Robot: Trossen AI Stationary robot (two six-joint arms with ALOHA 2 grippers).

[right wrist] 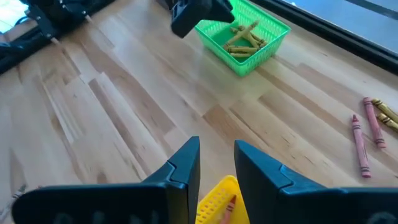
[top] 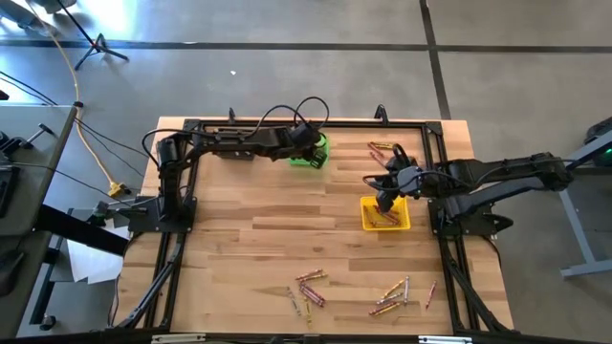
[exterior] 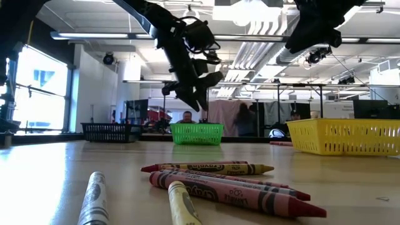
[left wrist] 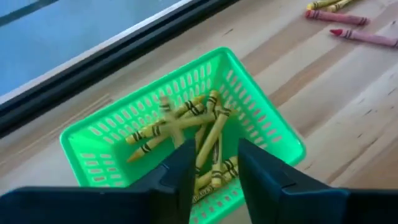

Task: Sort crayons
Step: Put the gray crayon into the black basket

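green bin [right wrist: 244, 34] of crayons [right wrist: 244, 38], wooden table [right wrist: 124, 118]

Your low view shows printed wrappers on the crayons [exterior: 232, 184] lying in the lower centre of the frame. The lettering on the red crayon [exterior: 240, 197] is the brand name Crayola. No other text, number or sign is legible in your high or wrist views.

Table [top: 258, 248]: light wood planks, matt with a faint sheen, visible grain. Green bin [left wrist: 261, 118] and yellow bin [exterior: 350, 140]: perforated plastic, slightly glossy. Crayons [exterior: 231, 181]: waxy sticks in printed paper wrappers, matt. Left fingers [left wrist: 261, 177]: dark matt plastic. Frame [top: 177, 220]: black metal.
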